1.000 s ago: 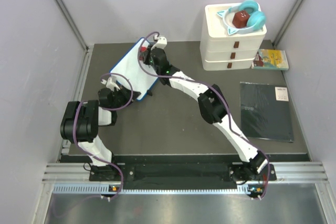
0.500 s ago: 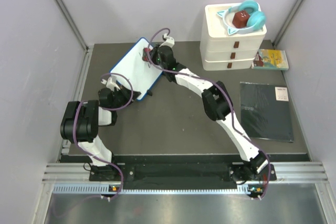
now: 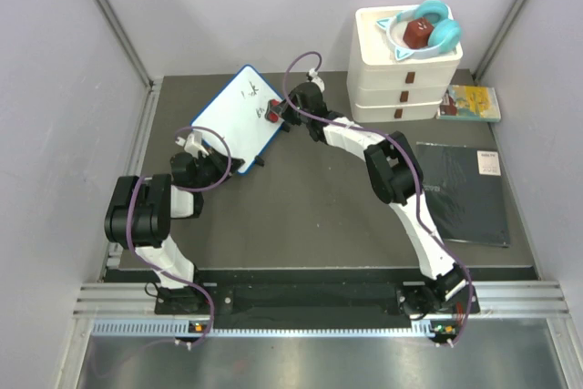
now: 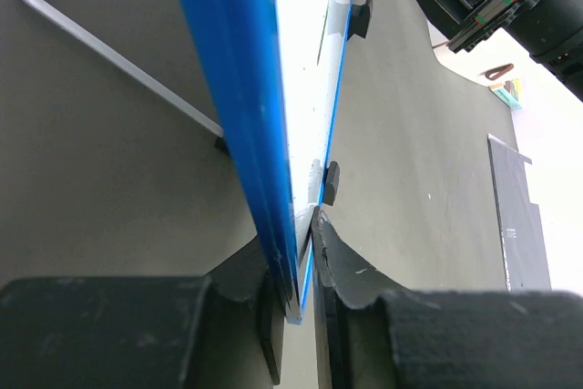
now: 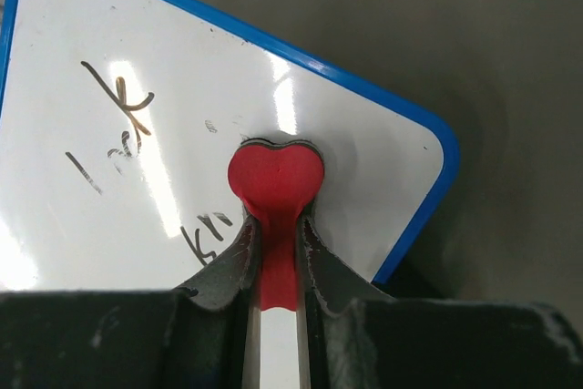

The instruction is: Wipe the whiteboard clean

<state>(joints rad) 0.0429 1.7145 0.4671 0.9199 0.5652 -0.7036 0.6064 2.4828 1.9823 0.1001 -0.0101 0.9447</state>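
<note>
Whiteboard [image 3: 228, 125] tilted, table [image 3: 301, 216] far-left corner; left pincer [image 4: 305, 225] pinching its lower edge. Right pincer [image 5: 275, 239] pinching red heart eraser [image 5: 275, 173] against board, black marks [image 5: 127, 102] beside.

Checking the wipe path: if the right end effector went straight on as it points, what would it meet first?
The whiteboard: the red heart-shaped eraser pinched in the right end effector looks pressed against its white face near a corner, though depth is hard to judge.
</note>
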